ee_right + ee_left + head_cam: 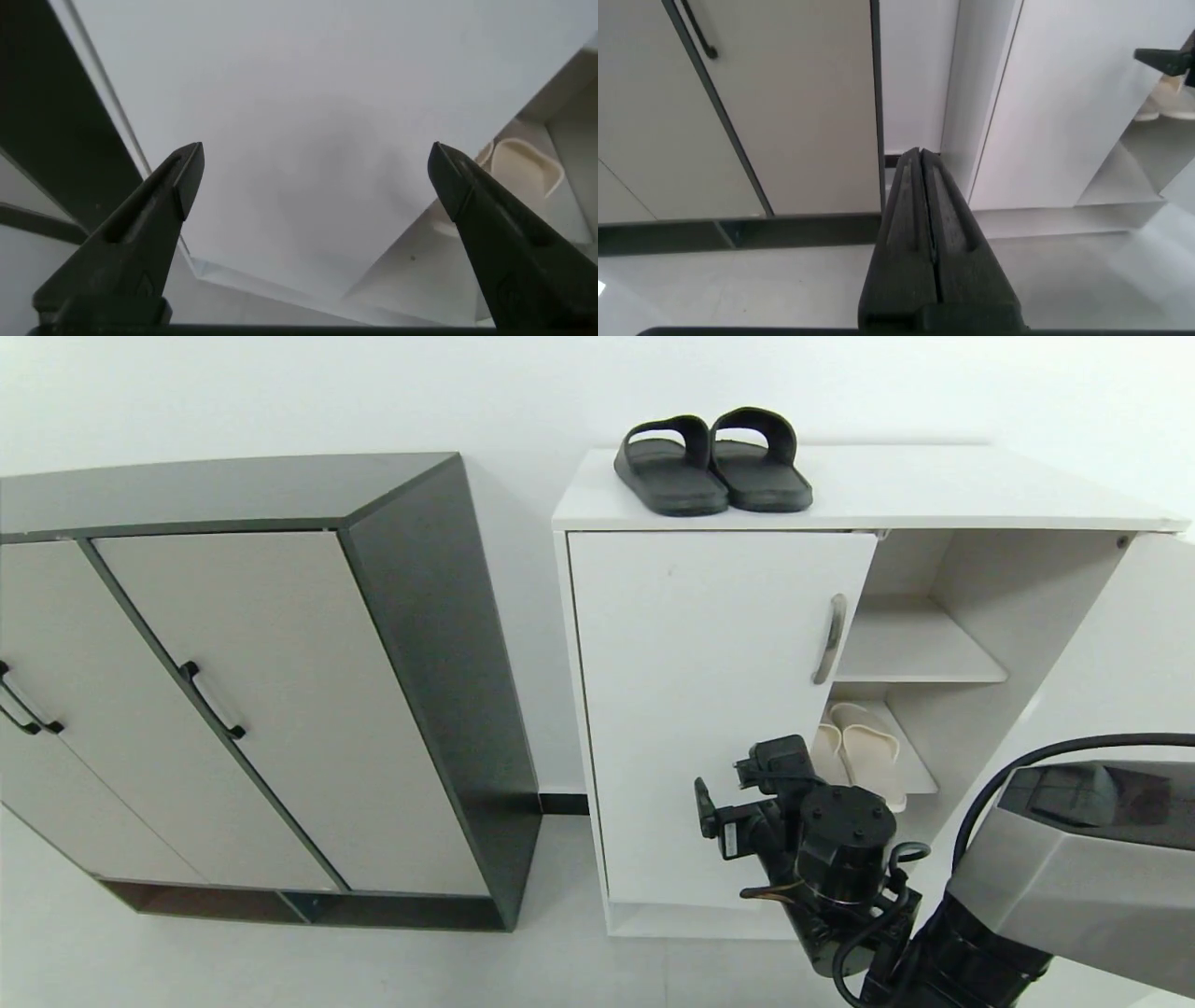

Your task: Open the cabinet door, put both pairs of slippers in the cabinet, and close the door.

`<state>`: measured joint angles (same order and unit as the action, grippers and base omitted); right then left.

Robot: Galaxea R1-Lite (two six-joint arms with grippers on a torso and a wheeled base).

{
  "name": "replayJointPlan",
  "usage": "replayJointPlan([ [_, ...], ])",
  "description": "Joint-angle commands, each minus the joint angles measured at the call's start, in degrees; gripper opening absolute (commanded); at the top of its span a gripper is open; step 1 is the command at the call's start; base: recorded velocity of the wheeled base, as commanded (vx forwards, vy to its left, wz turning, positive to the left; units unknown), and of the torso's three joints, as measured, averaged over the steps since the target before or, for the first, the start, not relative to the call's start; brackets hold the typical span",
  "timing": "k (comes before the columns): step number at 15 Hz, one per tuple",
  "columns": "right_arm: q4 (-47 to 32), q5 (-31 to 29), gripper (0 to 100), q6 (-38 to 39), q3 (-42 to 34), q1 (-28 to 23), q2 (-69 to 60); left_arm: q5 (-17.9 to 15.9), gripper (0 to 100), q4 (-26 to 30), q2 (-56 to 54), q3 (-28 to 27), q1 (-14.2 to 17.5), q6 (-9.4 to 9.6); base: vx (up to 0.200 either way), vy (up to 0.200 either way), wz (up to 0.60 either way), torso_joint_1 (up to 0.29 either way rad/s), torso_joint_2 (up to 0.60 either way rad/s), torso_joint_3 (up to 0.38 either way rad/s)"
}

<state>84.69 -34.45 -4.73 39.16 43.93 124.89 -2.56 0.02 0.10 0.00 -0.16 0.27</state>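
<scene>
A pair of black slippers (714, 467) rests on top of the white cabinet (934, 485). Its right door (1144, 644) is swung open; the left door (700, 709) with the metal handle (829, 639) is closed. A pair of cream slippers (864, 747) lies on the lower shelf inside, and the cream slippers (525, 166) also show past the door edge in the right wrist view. My right gripper (738, 784) hangs open and holds nothing, low in front of the closed left door (318, 112). My left gripper (921, 159) is shut on nothing, low over the floor, facing the gap between the two cabinets.
A dark grey cabinet (280, 663) with pale doors and black handles stands to the left of the white one. A shelf (915, 649) above the cream slippers is bare. Grey floor (373, 971) lies in front of both cabinets.
</scene>
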Motion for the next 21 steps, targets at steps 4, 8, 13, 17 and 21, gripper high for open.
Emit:
replayJointPlan([
  [4, 0.04, 0.0, 100, -0.02, -0.04, 0.01, 0.09, 0.01, 0, -0.02, -0.01, 0.0, -0.02, 0.0, 0.0, 0.0, 0.0, 0.146, -0.47, -0.322],
  [8, 0.04, 0.0, 100, -0.02, -0.04, 0.1, 0.09, 0.01, 0, 0.06, 0.08, 0.0, -0.02, 0.0, 0.0, 0.0, 0.0, 0.168, -0.48, -0.316],
  [13, 0.04, 0.0, 100, -0.02, -0.13, 0.19, 0.09, 0.01, 0, -0.02, -0.01, 0.0, -0.02, 0.0, 0.0, 0.0, 0.0, 0.191, -0.5, -0.31],
  [17, 0.04, 0.0, 100, -0.02, -0.22, 0.19, 0.09, 0.01, 0, -0.02, -0.01, 0.0, -0.02, 0.0, 0.0, 0.0, 0.0, 0.22, -0.54, -0.315],
  [21, 0.83, 0.17, 100, -1.69, -0.66, 0.1, 0.26, 0.1, 0, -0.02, 0.08, 0.0, -0.02, 0.0, 0.0, 0.0, 0.0, 0.251, -0.57, -0.323],
])
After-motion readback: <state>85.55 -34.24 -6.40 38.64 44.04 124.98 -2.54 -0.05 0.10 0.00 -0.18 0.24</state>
